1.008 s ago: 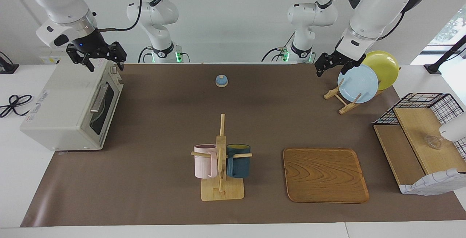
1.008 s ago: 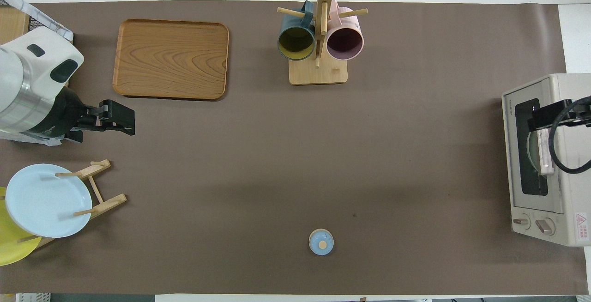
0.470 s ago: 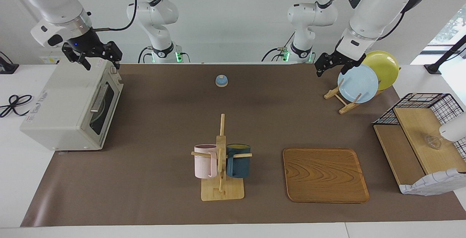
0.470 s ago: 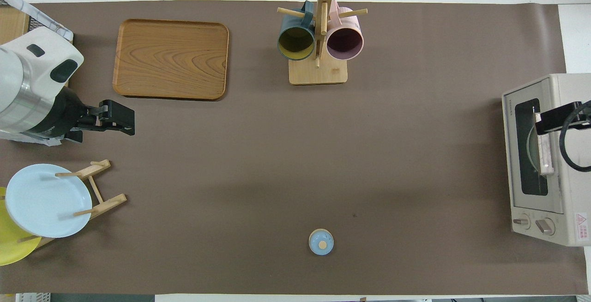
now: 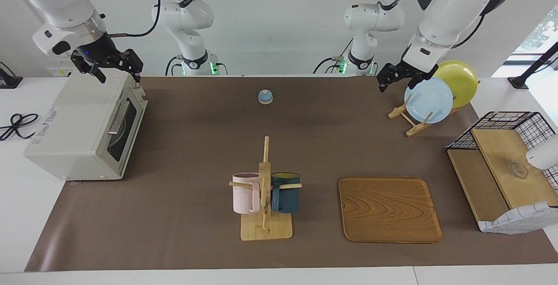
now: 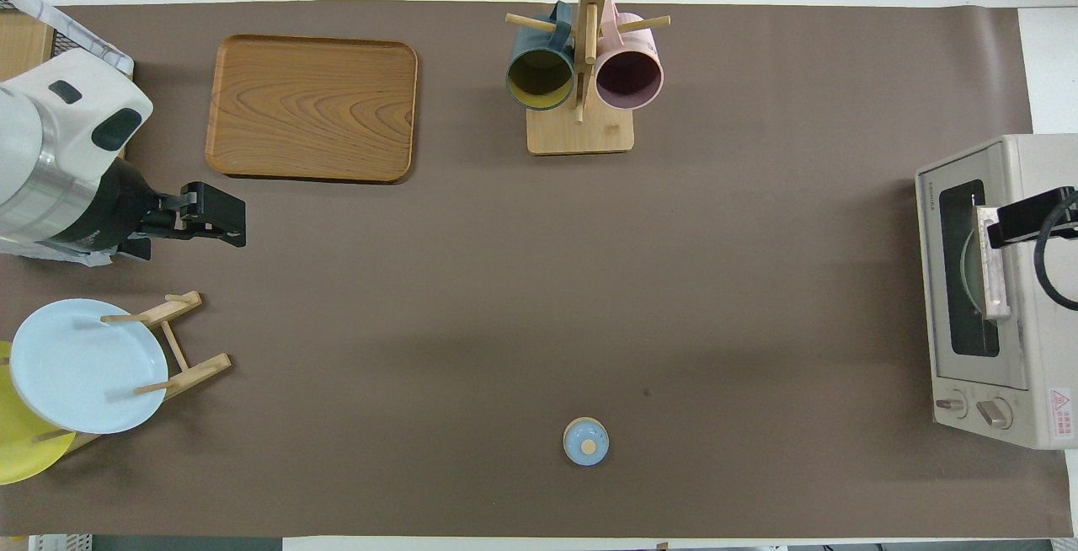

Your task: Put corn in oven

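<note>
White walls are backing the scene you are looking at, and a brown mat [image 5: 196, 145] is covering the table. Going down in size, the oven [image 5: 85, 130] is sitting at the right arm's end of the mat with its door shut, just as it was a second ago. A wire shelf [image 5: 505, 167] is standing at the left arm's end. A wooden tray [image 5: 388, 208] is lying beside the mug rack [image 5: 265, 198], which is carrying a pink mug [image 5: 244, 193] and a dark blue mug [image 5: 285, 192]. Nearer the robots, a plate stand [image 5: 409, 119] is holding a pale blue plate [image 5: 428, 100] and a yellow plate [image 5: 457, 80]. A small blue bell [image 5: 265, 96] is sitting near the robots' edge of the mat.

You are not seeing the corn anywhere in either view, so I cannot tell where it is.

What is changing: the right gripper [image 5: 114, 68] is pulling back slightly over the oven's top, no higher than a second ago, fingers spread wide and holding nothing. In the overhead view it [image 6: 1023, 227] is now showing less of itself over the door. The left gripper [image 5: 399, 78] is waiting unmoved over the mat's edge by the plate stand, fingers apart and empty.
</note>
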